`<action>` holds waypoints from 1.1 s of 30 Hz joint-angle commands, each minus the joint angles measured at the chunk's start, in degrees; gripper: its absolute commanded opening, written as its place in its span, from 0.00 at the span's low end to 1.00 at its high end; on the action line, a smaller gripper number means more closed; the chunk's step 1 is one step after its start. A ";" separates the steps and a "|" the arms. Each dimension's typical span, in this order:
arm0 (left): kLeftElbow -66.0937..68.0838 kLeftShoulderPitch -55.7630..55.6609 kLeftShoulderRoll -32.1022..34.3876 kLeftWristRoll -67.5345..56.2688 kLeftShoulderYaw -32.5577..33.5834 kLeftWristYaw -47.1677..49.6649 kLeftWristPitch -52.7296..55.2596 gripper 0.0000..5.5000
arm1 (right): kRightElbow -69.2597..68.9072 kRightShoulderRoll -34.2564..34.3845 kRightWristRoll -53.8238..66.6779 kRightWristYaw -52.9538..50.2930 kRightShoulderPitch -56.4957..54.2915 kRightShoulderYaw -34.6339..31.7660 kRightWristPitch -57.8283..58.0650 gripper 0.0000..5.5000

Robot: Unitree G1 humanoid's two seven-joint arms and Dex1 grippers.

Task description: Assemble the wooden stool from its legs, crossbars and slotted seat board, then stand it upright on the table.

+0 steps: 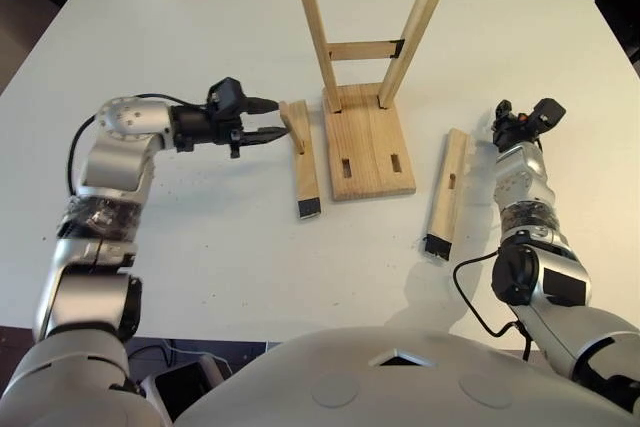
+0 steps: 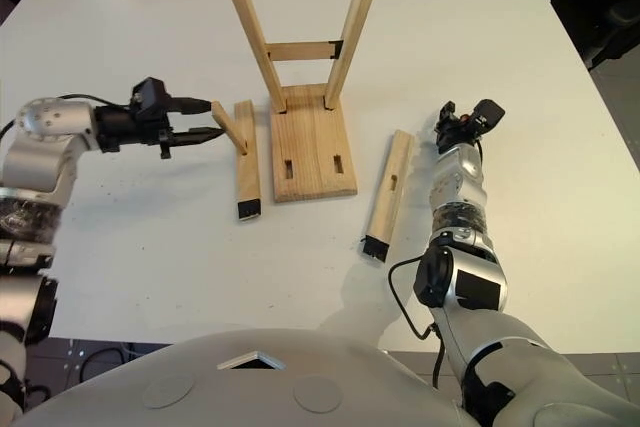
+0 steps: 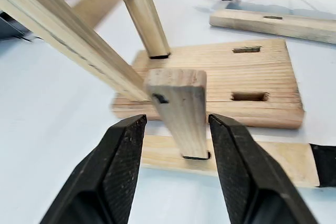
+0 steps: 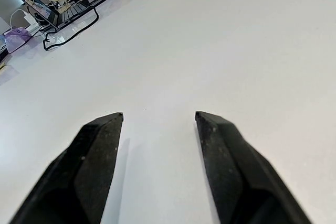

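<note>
Noted: left gripper (image 3: 176,123), fingers spread, straddles the crossbar (image 3: 178,106) standing up from the leg (image 1: 305,182) lying just beside the seat board (image 1: 368,152); advise closing squarely on its flat faces before lifting (right gripper (image 4: 157,116), likewise unclenched, sits near the other leg (image 1: 447,192)).

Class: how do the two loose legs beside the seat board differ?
The left leg has a short crossbar standing in its slot; the right leg has an empty slot. The open left gripper straddles the left leg's crossbar; nothing touches the right leg. Both lie flat, dark ends toward the robot.
</note>
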 commanded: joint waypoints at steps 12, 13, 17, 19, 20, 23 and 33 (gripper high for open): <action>-23.36 8.76 -43.78 -8.83 18.47 66.94 10.59 0.40 | 0.21 -1.37 -0.17 2.09 4.19 0.88 7.18 0.46; -25.49 6.98 -45.45 -7.32 16.33 68.38 9.94 0.40 | 0.76 -1.57 -0.69 2.51 3.64 1.50 7.65 0.46; -30.86 1.87 -46.15 1.15 8.76 70.73 9.63 0.40 | 1.41 -1.58 -3.71 3.81 2.75 4.83 6.40 0.46; -31.17 0.92 -46.87 2.13 6.51 71.02 10.69 0.40 | 2.02 -1.42 -5.12 3.48 2.60 5.88 4.94 0.46; -30.69 0.87 -47.07 2.55 5.54 70.77 10.84 0.40 | 2.38 -1.27 -5.54 3.16 2.56 6.11 4.42 0.46; -27.27 1.49 -48.30 2.36 5.56 71.44 11.28 0.40 | 3.46 -0.43 -6.39 2.66 2.39 6.81 2.95 0.46; -18.34 6.14 -50.05 -0.27 7.80 73.22 14.33 0.40 | 4.47 0.83 -7.49 1.31 3.76 7.03 0.88 0.46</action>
